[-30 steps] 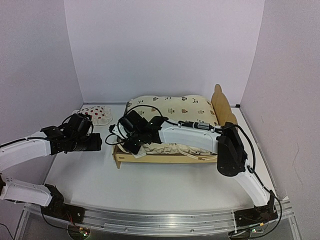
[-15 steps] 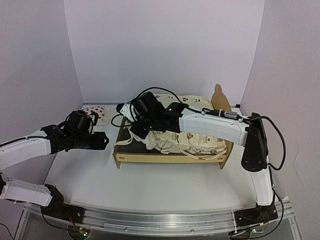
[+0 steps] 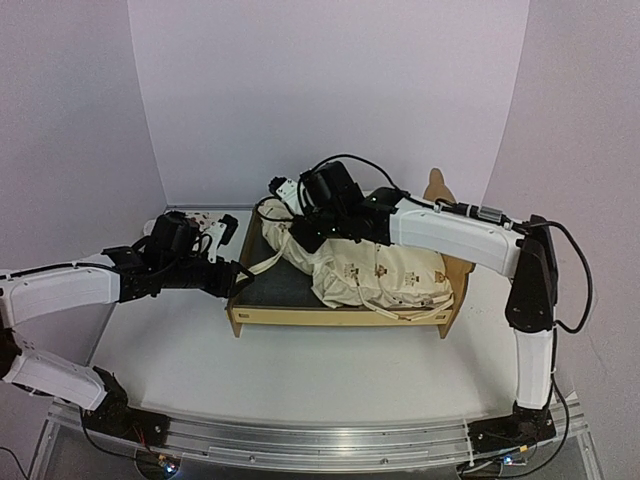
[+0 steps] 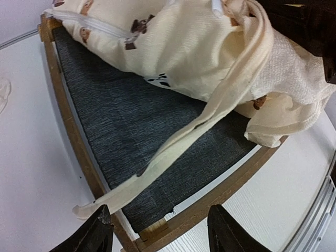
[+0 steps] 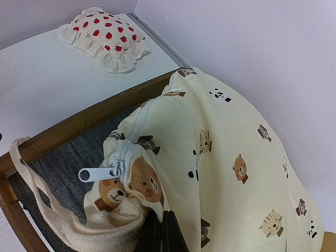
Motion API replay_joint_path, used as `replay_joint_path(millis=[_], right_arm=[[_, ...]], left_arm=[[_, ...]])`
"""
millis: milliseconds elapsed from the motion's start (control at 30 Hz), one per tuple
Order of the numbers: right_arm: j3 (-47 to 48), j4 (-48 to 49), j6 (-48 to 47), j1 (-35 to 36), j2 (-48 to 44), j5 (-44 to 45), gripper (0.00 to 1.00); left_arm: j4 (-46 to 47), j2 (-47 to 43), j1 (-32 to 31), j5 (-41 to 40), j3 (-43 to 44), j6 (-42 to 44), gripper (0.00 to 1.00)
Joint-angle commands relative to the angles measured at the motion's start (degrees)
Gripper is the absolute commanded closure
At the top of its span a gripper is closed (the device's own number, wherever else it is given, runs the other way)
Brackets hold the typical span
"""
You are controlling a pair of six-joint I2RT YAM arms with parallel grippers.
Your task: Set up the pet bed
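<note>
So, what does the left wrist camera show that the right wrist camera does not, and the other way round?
Only the left wrist view: the open left fingers, hovering by a corner of the pet bed. Only the right wrist view: the strawberry pillow on the table beyond the bed, the zipper pull, and the right fingers shut on the cover. Both: that cream animal-print cover, the grey felt base, a wooden side rail and a loose cream strap over it.

pet bed: light wood, matt grey felt base | cover: soft cream cloth
</note>
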Motion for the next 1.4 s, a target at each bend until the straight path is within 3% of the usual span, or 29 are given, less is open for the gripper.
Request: replay_joint_path(millis=[0,400,567,700,967,1067,1267,1367], right_arm=[[-1.0,1.8,0.9,-0.7,-4.8,0.5,1.00],[-3.8,1.9,1.1,-1.4,-7.0,0.1,1.00],[-4.5,2.0,0.9,-1.6,-7.6,0.4,1.00],[-5.3,2.1,0.6,-1.8,-7.9,0.8,1.00],[-6.6,2.4,0.7,-3.1,-9.8,0.9,1.00],[-7.7,2.5,1.2,-3.3,-10.2,0.4,1.00],[-9.3,2.8,1.4,-3.3,-10.5,0.4,1.00],[-9.2,2.8,0.9,-3.3,-10.9,0.7,1.00]], left_arm=[[5.2,2.4,-0.6,3.0,4.2,6.3,0.38],[7.8,12.2,-0.6,-0.6,9.4,12.8,0.50],[7.1,14.9,-0.8,-0.6,11.5,12.7,0.79],[5.7,14.2,-2.4,-0.7,12.8,11.5,0.90],[1.9,17.3,-9.7,0.4,19.3,5.0,0.85],[1.5,18.9,-10.1,-1.7,19.6,4.4,0.81],[0.6,21.2,-10.2,-4.0,19.4,4.4,0.87],[-0.4,19.5,-10.5,-4.7,19.6,4.5,0.84]])
